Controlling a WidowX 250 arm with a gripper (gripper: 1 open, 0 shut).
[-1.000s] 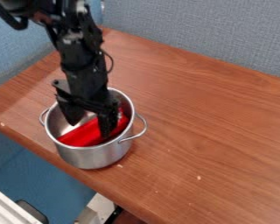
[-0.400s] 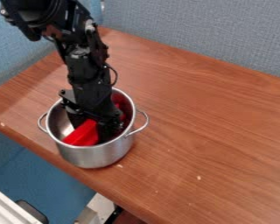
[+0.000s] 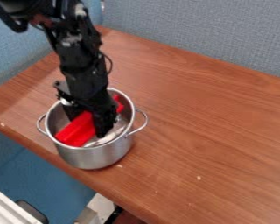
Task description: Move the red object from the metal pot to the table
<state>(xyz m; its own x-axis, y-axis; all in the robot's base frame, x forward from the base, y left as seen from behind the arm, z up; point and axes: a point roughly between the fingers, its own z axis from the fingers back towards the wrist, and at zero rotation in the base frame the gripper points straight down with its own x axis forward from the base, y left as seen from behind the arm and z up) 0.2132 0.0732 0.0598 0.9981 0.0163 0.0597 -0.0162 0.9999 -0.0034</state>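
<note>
Extraction step underway: claw (image 3: 104, 120) closed inside metal pot (image 3: 94, 149), apparently gripping red object (image 3: 74, 133); next, lift clear toward surface (image 3: 213, 122).

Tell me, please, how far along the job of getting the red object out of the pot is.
Early. Done: the gripper has reached down into the metal pot and shut at the red object. In hand: the grasp; a firm hold isn't clear. Left: lifting it out and placing it on the table.
</note>
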